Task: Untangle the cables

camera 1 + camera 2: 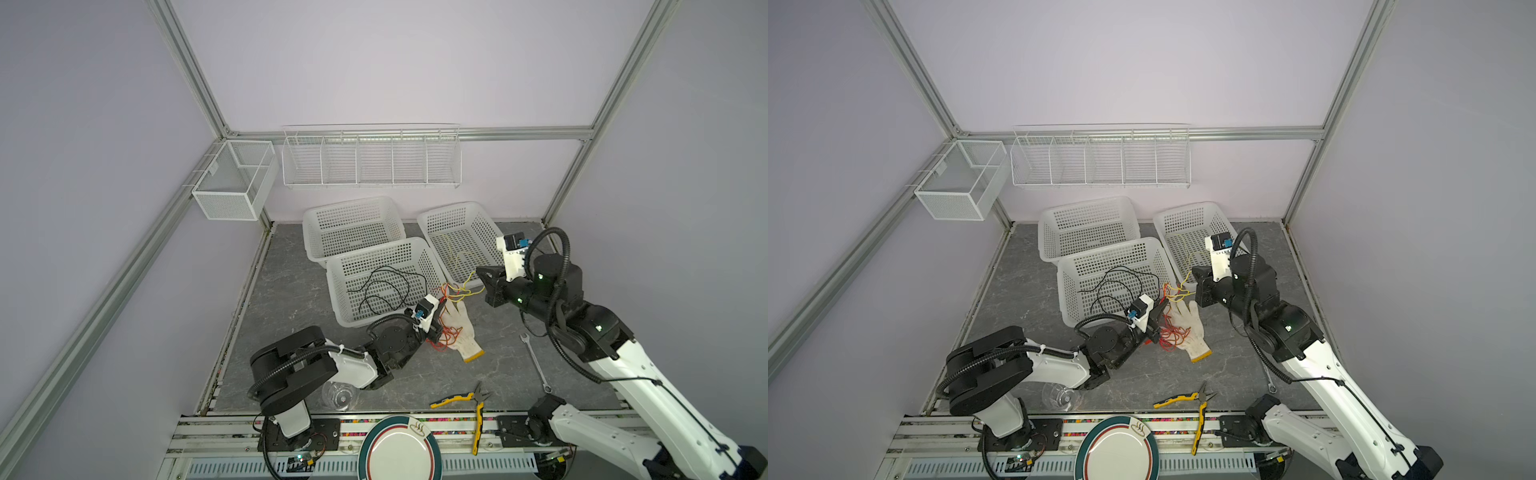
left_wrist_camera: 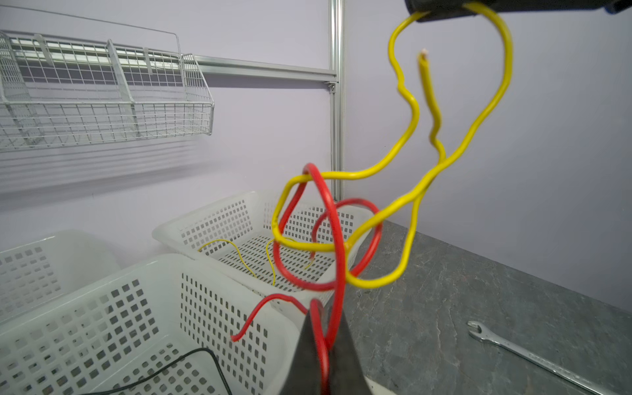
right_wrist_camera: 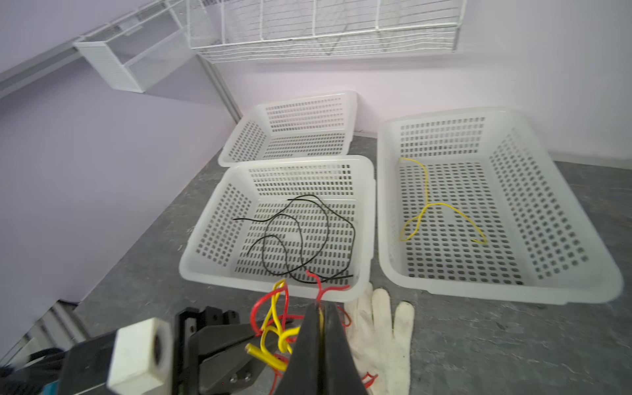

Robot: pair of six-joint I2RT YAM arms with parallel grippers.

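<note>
Cables, part sorted: black cable [image 3: 354, 239] loose in the near middle basket [image 3: 273, 162], thin yellow cable [image 3: 427, 195] in the right basket [image 3: 386, 205]; left to do, red cable [image 2: 338, 239] pinched in the closed left hand [image 2: 325, 328] and thick yellow cable [image 2: 355, 176] pinched in the closed right hand [image 3: 321, 314], looped through each other above the glove [image 1: 461, 328] on the counter [image 1: 291, 332].
</note>
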